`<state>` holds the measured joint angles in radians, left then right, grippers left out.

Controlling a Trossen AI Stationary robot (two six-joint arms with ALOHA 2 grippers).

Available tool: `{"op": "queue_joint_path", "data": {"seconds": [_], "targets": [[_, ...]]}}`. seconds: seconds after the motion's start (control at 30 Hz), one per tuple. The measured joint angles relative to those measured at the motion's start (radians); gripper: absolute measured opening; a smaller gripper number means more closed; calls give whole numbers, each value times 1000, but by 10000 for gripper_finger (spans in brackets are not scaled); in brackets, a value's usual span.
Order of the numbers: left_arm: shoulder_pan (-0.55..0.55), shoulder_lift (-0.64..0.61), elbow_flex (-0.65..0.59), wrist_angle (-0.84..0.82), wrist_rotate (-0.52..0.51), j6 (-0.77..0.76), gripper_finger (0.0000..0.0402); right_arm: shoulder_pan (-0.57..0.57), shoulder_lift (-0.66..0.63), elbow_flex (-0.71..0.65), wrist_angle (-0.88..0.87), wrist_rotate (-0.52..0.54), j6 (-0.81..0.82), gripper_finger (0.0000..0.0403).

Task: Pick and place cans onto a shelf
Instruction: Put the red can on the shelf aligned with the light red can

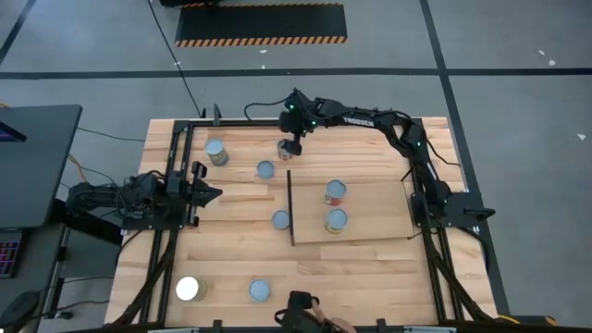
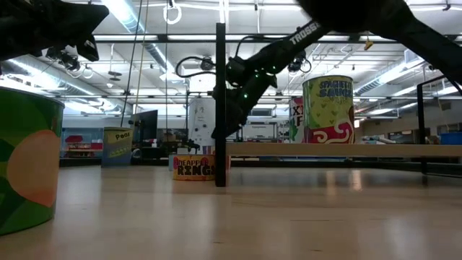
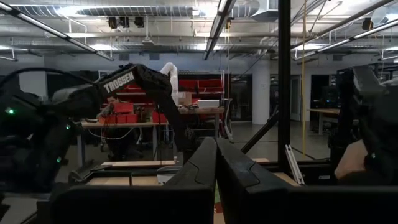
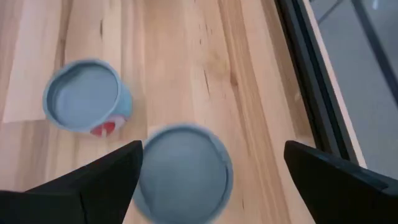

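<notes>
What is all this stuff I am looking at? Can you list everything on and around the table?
Cans on the table: six, blue-grey tops, one glaring white; others at, and one under the right gripper.
Cans on the shelf: two, silvery tops, orange-red sides, and.
Shelf: one, pale wood panel with a dark upright strip on its left edge, right half of the table.
Table: one, planked light wood.
Striped mat: one, black with orange hatching, on the floor beyond the table.
Person: one, partly in view, a hand at the near edge of the table.
Left gripper: dark, fingers shut, at the table's left side.
Right gripper: dark, fingers open above a can near the far edge.
</notes>
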<state>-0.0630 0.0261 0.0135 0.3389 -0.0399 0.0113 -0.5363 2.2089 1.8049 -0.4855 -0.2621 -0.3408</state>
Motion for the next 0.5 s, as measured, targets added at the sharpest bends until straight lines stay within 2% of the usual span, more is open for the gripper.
{"op": "queue_joint_path", "data": {"seconds": [0.2, 0.3, 0.5], "targets": [[0, 0, 0, 0, 0, 0, 11, 2, 0, -83, 71, -30, -4, 400], [0, 0, 0, 0, 0, 0, 11, 4, 0, -94, 74, -80, 30, 400], [0, 0, 0, 0, 0, 0, 11, 16, -2, -100, 90, -80, 34, 400]]}}
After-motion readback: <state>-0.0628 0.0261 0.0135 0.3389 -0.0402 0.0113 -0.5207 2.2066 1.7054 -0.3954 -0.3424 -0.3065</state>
